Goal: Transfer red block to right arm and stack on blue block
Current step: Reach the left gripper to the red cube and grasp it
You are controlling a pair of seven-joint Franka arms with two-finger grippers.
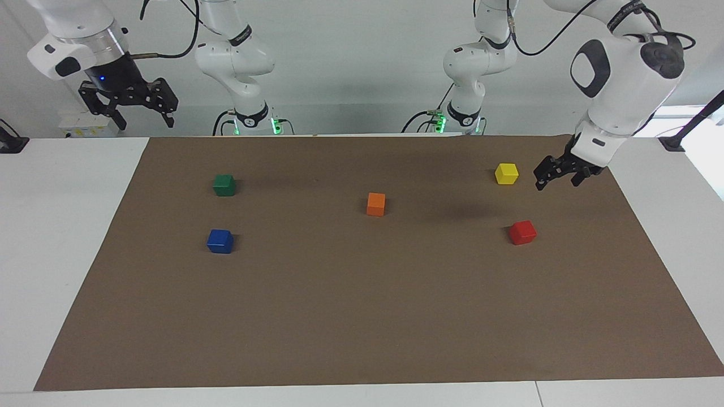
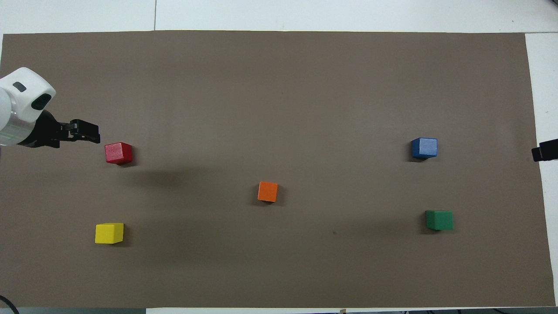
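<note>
The red block (image 1: 522,232) (image 2: 118,153) rests alone on the brown mat toward the left arm's end. My left gripper (image 1: 557,183) (image 2: 87,135) hangs open and empty over the mat, between the mat's edge and the red block and not touching it. The blue block (image 1: 220,241) (image 2: 424,148) sits on the mat toward the right arm's end. My right gripper (image 1: 146,124), with its blue light on, waits open and raised over the mat's side edge, out beyond the blue block. Only its tip (image 2: 545,150) shows in the overhead view.
A yellow cube (image 1: 507,173) (image 2: 109,233) lies nearer to the robots than the red block. An orange cube (image 1: 376,204) (image 2: 267,192) sits mid-mat. A green cube (image 1: 224,185) (image 2: 439,220) lies nearer to the robots than the blue block. The brown mat (image 1: 362,316) covers the white table.
</note>
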